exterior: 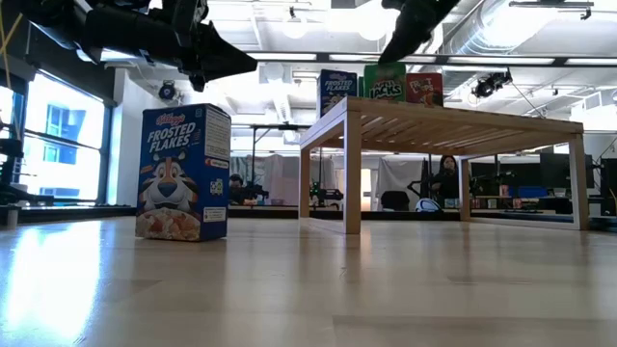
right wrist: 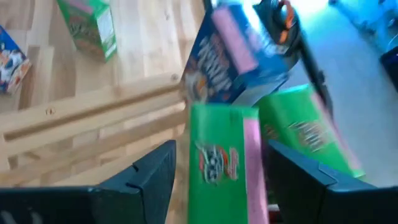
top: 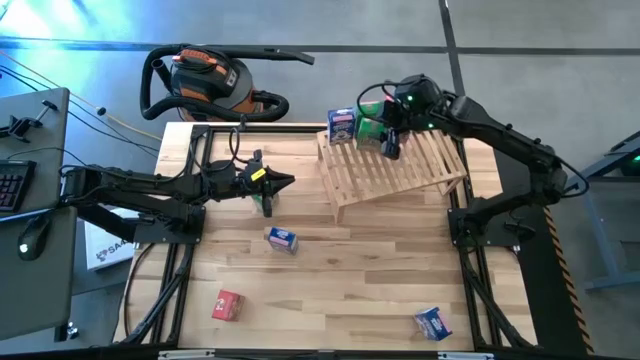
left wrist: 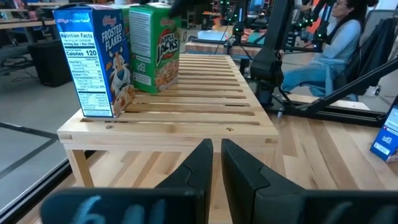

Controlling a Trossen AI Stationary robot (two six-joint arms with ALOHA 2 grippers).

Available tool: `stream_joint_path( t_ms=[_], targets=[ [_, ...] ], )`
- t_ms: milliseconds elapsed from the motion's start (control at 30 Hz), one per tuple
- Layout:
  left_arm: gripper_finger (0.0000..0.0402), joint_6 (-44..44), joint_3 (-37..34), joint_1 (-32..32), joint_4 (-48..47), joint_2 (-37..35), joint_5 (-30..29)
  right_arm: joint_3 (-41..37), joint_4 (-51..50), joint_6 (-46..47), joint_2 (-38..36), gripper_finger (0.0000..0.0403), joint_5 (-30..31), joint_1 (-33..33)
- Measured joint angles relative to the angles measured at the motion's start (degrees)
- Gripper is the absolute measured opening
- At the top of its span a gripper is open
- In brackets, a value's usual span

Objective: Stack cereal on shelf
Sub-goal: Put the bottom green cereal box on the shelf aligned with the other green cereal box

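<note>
Wooden plank table [top: 330,290], and nearest the front edge there's a red box [top: 228,305] lying on the left side and a blue box [top: 433,323] over on the right. A bit further in, another blue box [top: 282,239] stands on the planks around the middle; in the low view it's the Frosted Flakes one. A green box [right wrist: 90,26] also sits on the table, well apart from the rack, best seen from the right wrist view.

Left gripper [top: 281,181] hovers over the table left of the rack, fingers [left wrist: 193,167] pinched together with nothing in them, pointing at the rack.

Then the slatted wooden shelf [top: 400,170] sits toward the back right of the table. Along its far edge there's a row of boxes: a blue one [top: 342,124], then a green one [top: 372,128] right beside it, and in the low view a red one [exterior: 424,89] next to that.

Right gripper [top: 388,128] is up at that back row, right at the green boxes. Its fingers [right wrist: 149,177] are spread either side of a green box [right wrist: 225,163] standing between them with gaps both sides, so it looks let go, not squeezed
</note>
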Motion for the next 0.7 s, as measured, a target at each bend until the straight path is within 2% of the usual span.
stream_joint_path(
  t_ms=[167, 400, 500, 600, 700],
  targets=[
    [0.0023, 0.0, 0.0, -0.02, 0.0, 0.0, 0.0, 2.6, -0.22, 0.47, -0.05, 0.022, 0.32, 0.3],
    [0.0023, 0.0, 0.0, -0.02, -0.02, 0.0, 0.0, 7.36, -4.03, 0.45, -0.05, 0.022, 4.82, 3.47],
    [0.0023, 0.03, 0.0, -0.02, -0.02, 0.0, 0.0, 11.28, -7.91, 0.92, -0.05, 0.0217, 8.86, 5.8],
    [0.0023, 0.05, 0.0, -0.02, -0.02, 0.0, 0.0, 15.29, -11.96, 2.18, -0.05, 0.0196, 13.37, 8.75],
    [0.0023, 0.07, 0.0, -0.02, -0.07, 0.0, 0.0, 18.47, -15.58, 5.36, -0.19, 0.0157, 15.8, 11.06]
  ],
)
